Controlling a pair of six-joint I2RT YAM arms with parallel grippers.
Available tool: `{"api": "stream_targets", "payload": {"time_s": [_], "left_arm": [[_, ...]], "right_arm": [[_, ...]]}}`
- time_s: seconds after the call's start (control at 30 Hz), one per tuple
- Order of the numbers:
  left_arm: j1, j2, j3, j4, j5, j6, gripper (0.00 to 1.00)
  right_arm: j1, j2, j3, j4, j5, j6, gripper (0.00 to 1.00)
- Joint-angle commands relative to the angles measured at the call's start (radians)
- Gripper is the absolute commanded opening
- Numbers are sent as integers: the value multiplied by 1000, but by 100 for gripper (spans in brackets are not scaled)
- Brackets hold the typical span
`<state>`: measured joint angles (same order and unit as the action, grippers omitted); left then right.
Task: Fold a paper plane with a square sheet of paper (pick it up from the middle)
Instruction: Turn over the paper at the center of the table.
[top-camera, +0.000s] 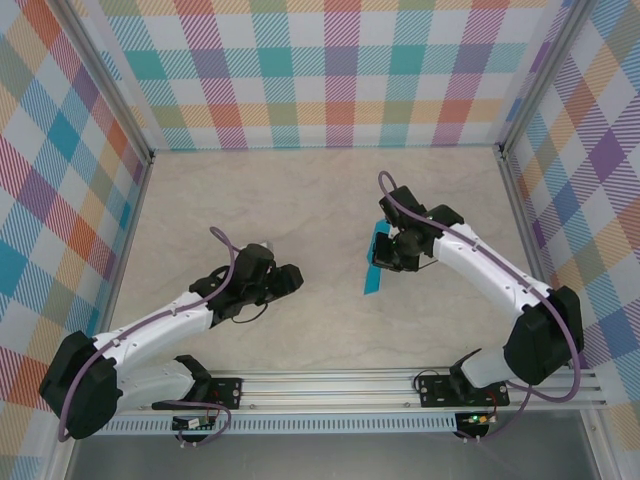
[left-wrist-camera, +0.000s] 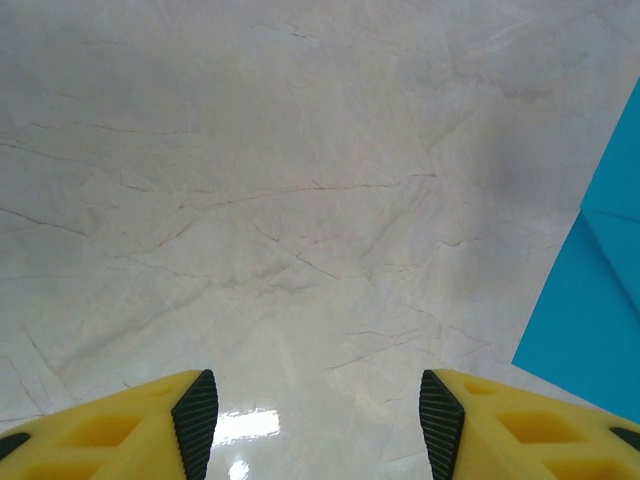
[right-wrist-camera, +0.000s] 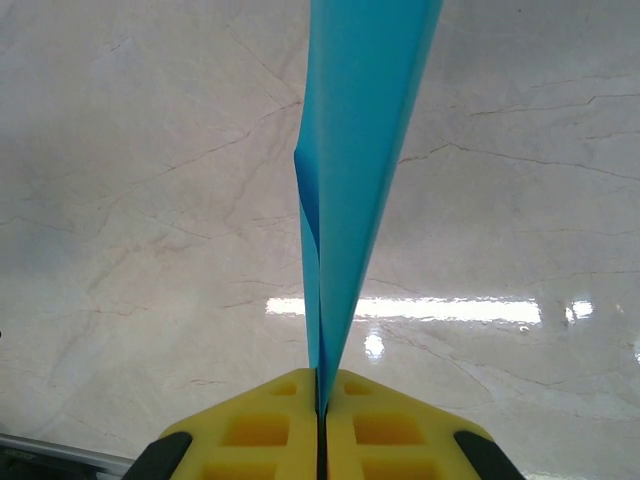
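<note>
The teal-blue sheet of paper (top-camera: 376, 265) is folded into a narrow layered strip and hangs edge-on above the table's middle right. My right gripper (top-camera: 393, 250) is shut on its middle. In the right wrist view the folded paper (right-wrist-camera: 352, 190) rises from between the closed yellow fingers of the right gripper (right-wrist-camera: 322, 388), its two layers spreading slightly apart. My left gripper (top-camera: 296, 279) is to the left of the paper and apart from it. In the left wrist view the left gripper (left-wrist-camera: 318, 402) stands open over bare table, with a creased part of the paper (left-wrist-camera: 590, 320) at the right edge.
The marble-patterned tabletop (top-camera: 300, 200) is enclosed by plaid walls (top-camera: 330, 70) on the left, back and right. An aluminium rail (top-camera: 350, 385) carrying both arm bases runs along the near edge.
</note>
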<state>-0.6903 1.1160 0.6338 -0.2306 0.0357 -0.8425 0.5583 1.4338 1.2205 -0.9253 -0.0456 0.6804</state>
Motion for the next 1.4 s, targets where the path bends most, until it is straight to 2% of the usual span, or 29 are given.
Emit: {"api": "stream_targets", "payload": {"time_s": [0.0,0.3,0.57,0.9,1.1,1.23,1.37], "left_arm": [[12,1,57,-38,7,32,59],[18,-5,47,-39,3,27,60],[38,-39,23,-90,-37,29,61],[63,-96,-21,-98,-83,10,62],[87,-149,-63,-134,-139,-32,62],[106,-213,-98,-163,-171,-53,63],[116,-271,-98,-234,-207,-43,63]], "right_arm": [[8,33,50,-58,-12,2,7],[6,70,85,-76,-38,-29,7],[18,71,81,-130,25,-54,6],[68,62,164,-329,287,-91,6],[144,196,256,-524,495,-27,5],[199,319,286,-512,494,-12,6],[244,471,342,-449,431,-14,7]]}}
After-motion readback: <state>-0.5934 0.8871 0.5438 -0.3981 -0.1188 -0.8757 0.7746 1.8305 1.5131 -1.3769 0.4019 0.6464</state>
